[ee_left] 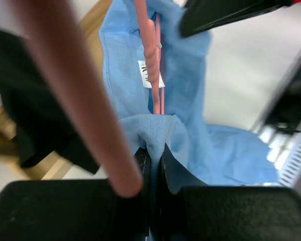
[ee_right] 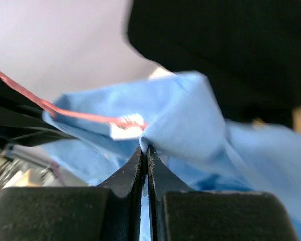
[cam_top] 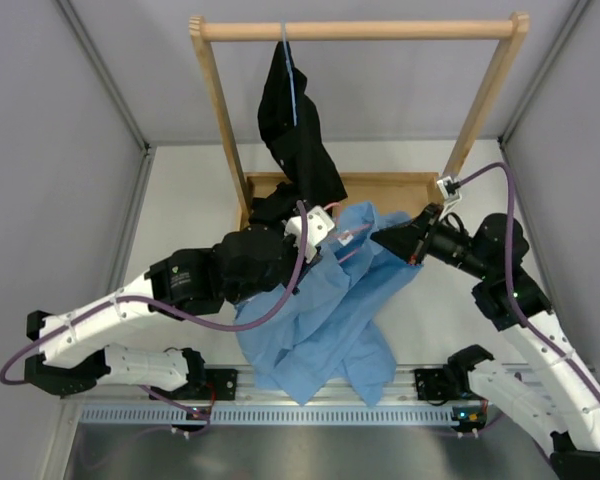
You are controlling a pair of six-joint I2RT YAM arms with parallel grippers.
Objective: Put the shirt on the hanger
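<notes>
Plain grey walls (cam_top: 40,150) close in a white counter (cam_top: 180,200); a wooden rack (cam_top: 380,30) stands at the back.

No wording can be read anywhere. The only printed item is a small white neck label (ee_left: 142,71) sewn inside the collar of the light blue shirt (ee_left: 190,105). In the left wrist view it carries a few dark marks along its left side, too small and blurred to make out as letters or numbers, and the twisted wire of the pink hanger (ee_left: 151,50) crosses its middle and hides the rest. In the right wrist view the same label shows only as a blurred white patch beside the pink wire. In the top view it is too small to make out.
</notes>
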